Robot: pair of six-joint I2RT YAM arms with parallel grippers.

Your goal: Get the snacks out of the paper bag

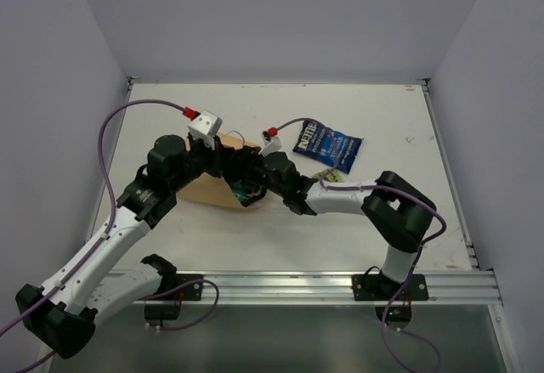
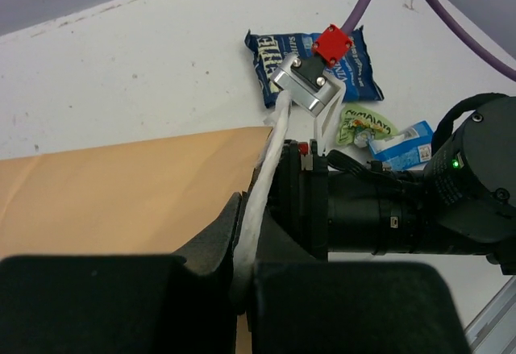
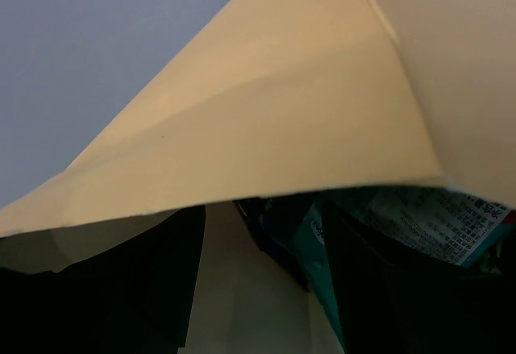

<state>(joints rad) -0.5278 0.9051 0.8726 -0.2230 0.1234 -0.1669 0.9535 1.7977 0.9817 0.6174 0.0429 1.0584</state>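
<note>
Dark fingers of the right gripper (image 3: 262,306) fill the bottom corners of the right wrist view. They stand apart, with the pale floor of the bag, a dark shape and the edge of a teal packet showing between them, so this gripper holds nothing. Just ahead of it and a little to the right lies the teal-white packet (image 3: 419,217), deep under the paper roof. It leans up on its edge, right next to the right-hand finger. Something dark sits beside it on the left, but it is too shadowy to tell what it is. I think the next move turns on this: the packet is mostly off to the right of the gap, not in the middle, so the gripper would have to shift that way before it closes. All around them is the paper bag (image 3: 282,112). It lies on its side on the table (image 1: 170,118), with its long way running left to right and its mouth facing the right arm (image 1: 340,196). That makes the right arm the one that can reach in. The left gripper (image 2: 246,241) is at the mouth too, squeezed tight on the white string handle (image 2: 270,152), and it lifts the top edge so the bag stays open. Farther out, behind the right arm, three snacks lie on the table outside the bag: the dark blue chip bag (image 1: 327,145), a green-white packet (image 2: 361,124) and a blue-white packet (image 2: 401,146). So I think the job is part done.
</note>
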